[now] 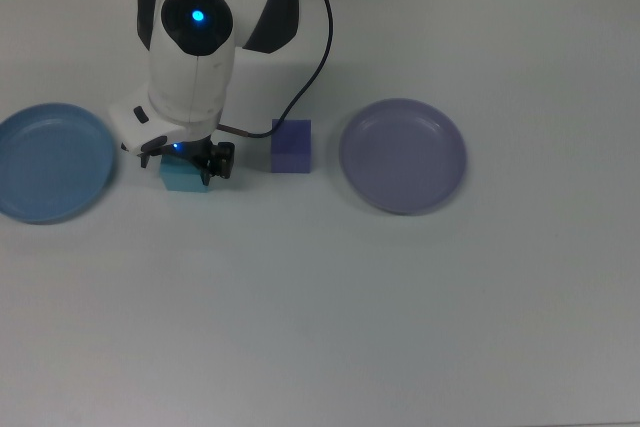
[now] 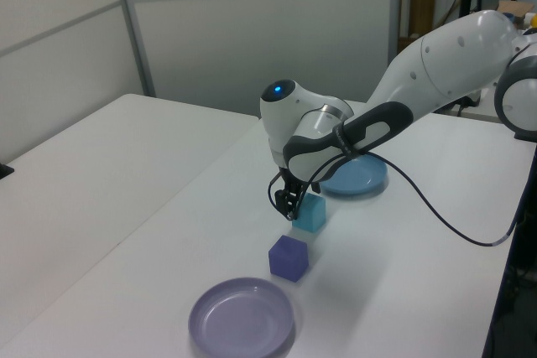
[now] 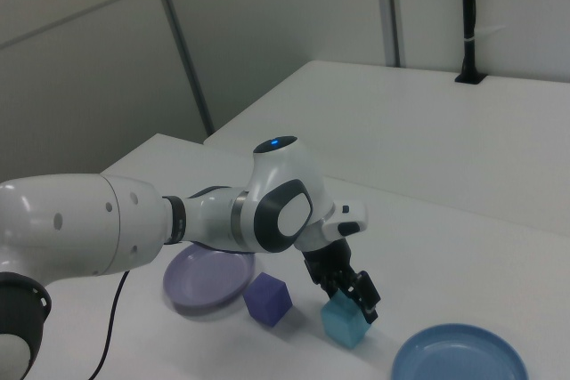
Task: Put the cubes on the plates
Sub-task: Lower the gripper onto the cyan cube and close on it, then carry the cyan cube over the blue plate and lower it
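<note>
Blue plate [image 1: 45,162] at the top view's left: nothing in it. Lavender plate [image 1: 403,155] at the top view's right: nothing in it. Both cubes sit on the white table [image 1: 400,297] between the plates, the cyan cube [image 1: 183,176] nearer the blue plate, the indigo cube [image 1: 291,145] nearer the lavender one. Gripper [image 1: 184,163] is down over the cyan cube, fingers straddling it; they do not grip it yet.

Indigo cube [image 1: 291,146] close beside cyan cube [image 1: 183,176] (narrow gap), blue plate close on cyan cube's other side, open table [image 1: 400,327] elsewhere around it
</note>
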Controlling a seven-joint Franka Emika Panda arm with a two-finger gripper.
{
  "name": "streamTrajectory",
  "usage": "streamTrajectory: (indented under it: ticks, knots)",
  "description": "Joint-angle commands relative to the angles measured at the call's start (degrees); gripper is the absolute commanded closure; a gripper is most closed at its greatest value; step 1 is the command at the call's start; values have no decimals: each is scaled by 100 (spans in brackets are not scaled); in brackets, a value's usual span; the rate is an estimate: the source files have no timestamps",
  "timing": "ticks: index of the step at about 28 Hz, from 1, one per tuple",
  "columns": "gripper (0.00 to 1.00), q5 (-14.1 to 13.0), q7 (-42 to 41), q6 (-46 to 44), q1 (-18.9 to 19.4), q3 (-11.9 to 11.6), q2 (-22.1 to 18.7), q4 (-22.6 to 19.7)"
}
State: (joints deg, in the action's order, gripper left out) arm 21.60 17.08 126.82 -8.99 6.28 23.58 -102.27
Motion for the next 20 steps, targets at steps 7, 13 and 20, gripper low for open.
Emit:
streamTrajectory:
  ticks: [7,13,20]
  knots:
    - [100,38,156,89,11,-12,-160,-249]
    - [99,-577,-107,45,-295,-65,-301,277]
    - [95,-832,-1705,106,-1243,-328,-214,445]
